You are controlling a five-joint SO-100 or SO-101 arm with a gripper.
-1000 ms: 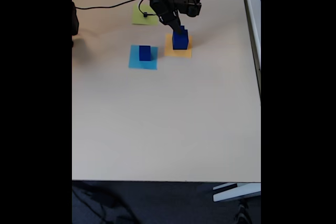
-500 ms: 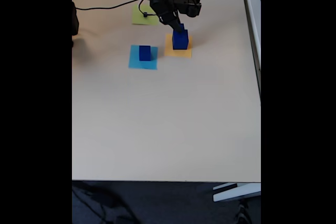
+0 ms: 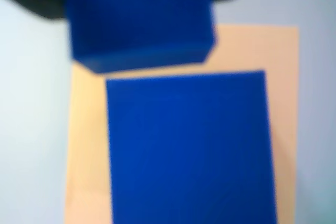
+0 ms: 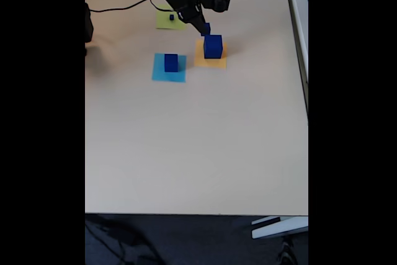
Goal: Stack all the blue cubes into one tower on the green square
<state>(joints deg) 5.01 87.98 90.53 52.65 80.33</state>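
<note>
Since a second ago our gripper (image 4: 205, 28) has risen off the big cube (image 4: 213, 47), lifting a smaller cube (image 4: 206, 28) with it; the jaws are clamped on that one. We judge these cubes rigid, light and smooth, best pinched on opposite flat faces. The big cube sits on the orange square (image 4: 210, 61) just below the jaws, a middle cube (image 4: 171, 62) lies below-left, and the tiny cube (image 4: 171, 17) on the green square (image 4: 167, 22) lies left. Our wrist view (blurred) shows the held cube (image 3: 139, 19) clear of the big cube (image 3: 191, 148).
</note>
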